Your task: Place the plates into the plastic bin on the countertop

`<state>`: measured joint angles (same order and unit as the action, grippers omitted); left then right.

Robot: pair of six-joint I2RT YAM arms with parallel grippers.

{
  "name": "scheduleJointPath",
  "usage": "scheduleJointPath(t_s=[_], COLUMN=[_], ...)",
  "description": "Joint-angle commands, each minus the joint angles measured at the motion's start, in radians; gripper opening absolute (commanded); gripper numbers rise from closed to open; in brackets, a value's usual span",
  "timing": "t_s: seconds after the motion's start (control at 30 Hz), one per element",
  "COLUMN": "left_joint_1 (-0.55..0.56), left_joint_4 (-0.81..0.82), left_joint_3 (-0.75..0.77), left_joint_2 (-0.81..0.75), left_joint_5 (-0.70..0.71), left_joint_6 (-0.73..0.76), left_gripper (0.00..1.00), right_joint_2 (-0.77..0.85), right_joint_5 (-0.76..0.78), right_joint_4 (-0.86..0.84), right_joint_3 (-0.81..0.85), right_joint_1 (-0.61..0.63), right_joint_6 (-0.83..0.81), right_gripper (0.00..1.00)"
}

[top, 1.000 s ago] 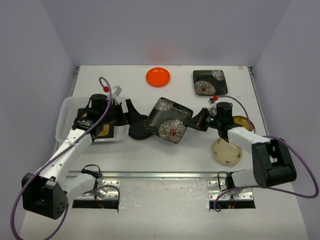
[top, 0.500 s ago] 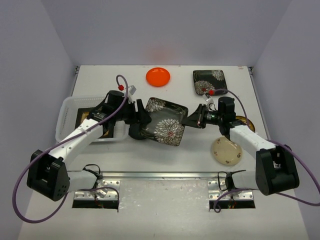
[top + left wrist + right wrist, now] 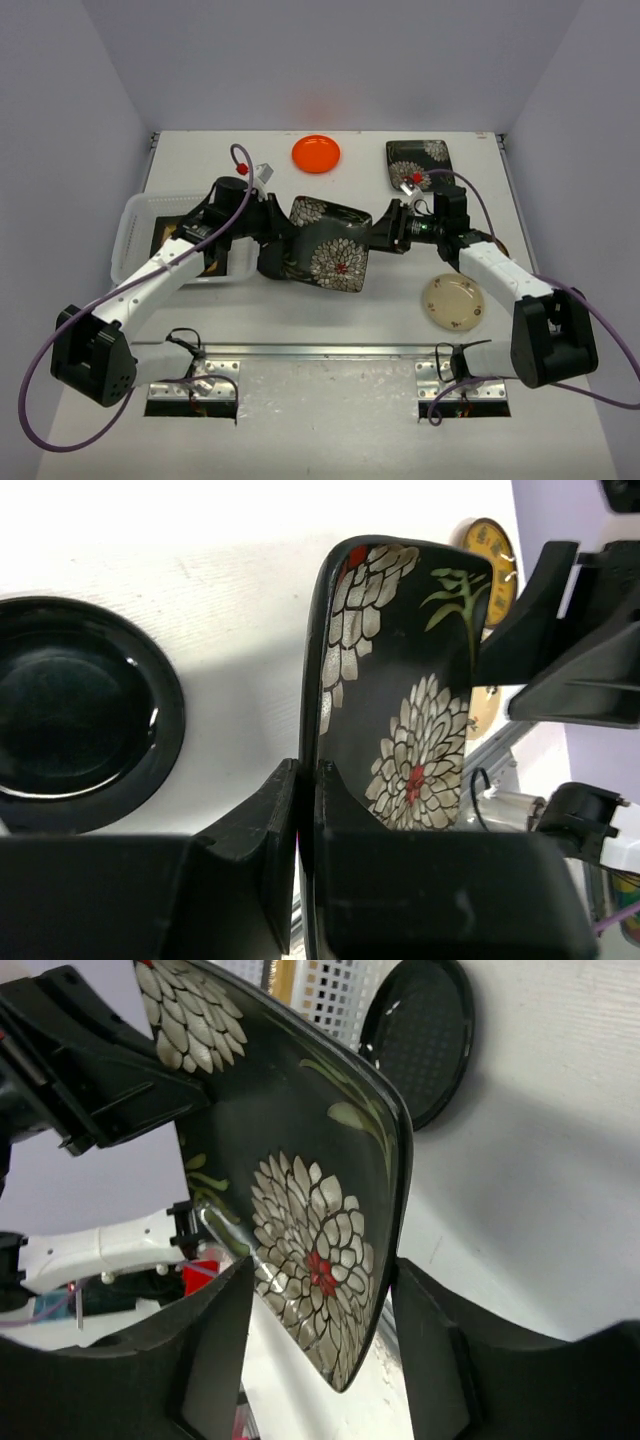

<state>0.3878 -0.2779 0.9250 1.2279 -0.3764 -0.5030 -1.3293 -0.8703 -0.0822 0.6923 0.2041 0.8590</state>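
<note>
Over at the left edge of the counter (image 3: pixel 230 160) sits the bin (image 3: pixel 128 225), and there's one dish in it: an amber plate (image 3: pixel 205 262) with a dark rim, lying flat and partly hidden under the left arm.

Centre of the scene, the floral plate (image 3: pixel 325 247) is up off the counter, tilted, strung between both arms. The left end effector (image 3: pixel 277 232) has it by the left rim, and the wrist view shows the fingers nearly together, clamped on the thin edge with the plate seen side-on. The right end effector (image 3: pixel 383 228) is on the opposite edge, fingers about half spread, and the plate's corner sits loosely in the gap.

That puts the plate just right of the bin and outside it. Directly beneath its left side a round black plate (image 3: pixel 270 265) lies on the counter beside the bin.

Far side: an orange plate (image 3: pixel 316 153), and to its right a second floral plate (image 3: pixel 420 163). Near right, a cream plate (image 3: pixel 453 302).
</note>
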Motion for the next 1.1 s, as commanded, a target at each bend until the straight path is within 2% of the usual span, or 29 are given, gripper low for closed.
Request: scheduleJointPath(t_s=[0.0, 0.03, 0.07, 0.1, 0.2, 0.23, 0.3, 0.37, 0.43, 0.5, 0.53, 0.6, 0.73, 0.87, 1.0, 1.07], left_joint_1=[-0.067, -0.101, -0.152, -0.186, -0.334, -0.438, -0.571, -0.798, -0.913, -1.074, -1.115, -1.123, -1.108, -1.020, -0.878, -0.856], left_joint_4=[0.040, 0.037, 0.024, 0.014, -0.027, -0.059, -0.100, -0.114, -0.151, -0.134, -0.121, -0.111, -0.112, -0.103, -0.087, -0.085], left_joint_3=[0.005, 0.009, 0.018, 0.027, 0.054, 0.071, 0.073, 0.036, -0.006, -0.095, -0.141, -0.221, -0.276, -0.244, -0.242, -0.267], left_joint_2=[-0.117, -0.135, -0.155, -0.169, -0.213, -0.215, -0.225, -0.242, -0.258, -0.321, -0.363, -0.458, -0.569, -0.466, -0.381, -0.368], left_joint_5=[0.100, 0.098, 0.095, 0.098, 0.111, 0.124, 0.116, 0.079, 0.051, 0.015, 0.022, 0.081, 0.224, 0.260, 0.335, 0.347], left_joint_6=[-0.093, -0.116, -0.143, -0.161, -0.212, -0.227, -0.251, -0.282, -0.307, -0.405, -0.467, -0.564, -0.748, -0.793, -0.828, -0.858], left_gripper=[0.00, 0.00, 0.00, 0.00, 0.00, 0.00, 0.00, 0.00, 0.00, 0.00, 0.00, 0.00, 0.00, 0.00, 0.00, 0.00], right_joint_2=[-0.013, -0.020, -0.022, -0.022, 0.004, 0.017, 0.037, 0.070, 0.085, 0.104, 0.109, 0.111, 0.120, 0.137, 0.138, 0.143], right_joint_5=[-0.079, -0.060, -0.021, 0.006, 0.120, 0.135, 0.150, 0.172, 0.177, 0.175, 0.170, 0.153, 0.111, 0.098, 0.085, 0.084], right_joint_4=[-0.107, -0.086, -0.046, -0.007, 0.065, 0.075, 0.082, 0.118, 0.133, 0.134, 0.132, 0.123, 0.098, 0.088, 0.088, 0.088], right_joint_3=[0.084, 0.089, 0.095, 0.099, 0.081, 0.062, 0.050, 0.037, 0.024, 0.005, -0.003, -0.016, -0.034, -0.048, -0.054, -0.056], right_joint_1=[-0.021, -0.026, -0.030, -0.032, -0.045, -0.055, -0.060, -0.063, -0.066, -0.075, -0.080, -0.089, -0.107, -0.119, -0.126, -0.131], right_joint_6=[0.010, -0.004, -0.034, -0.055, -0.117, -0.127, -0.145, -0.180, -0.198, -0.207, -0.209, -0.210, -0.194, -0.188, -0.181, -0.179], right_gripper=[0.80, 0.90, 0.97, 0.99, 0.99, 0.99, 0.99, 0.99, 0.99, 0.99, 0.99, 0.99, 0.99, 0.99, 0.99, 0.99])
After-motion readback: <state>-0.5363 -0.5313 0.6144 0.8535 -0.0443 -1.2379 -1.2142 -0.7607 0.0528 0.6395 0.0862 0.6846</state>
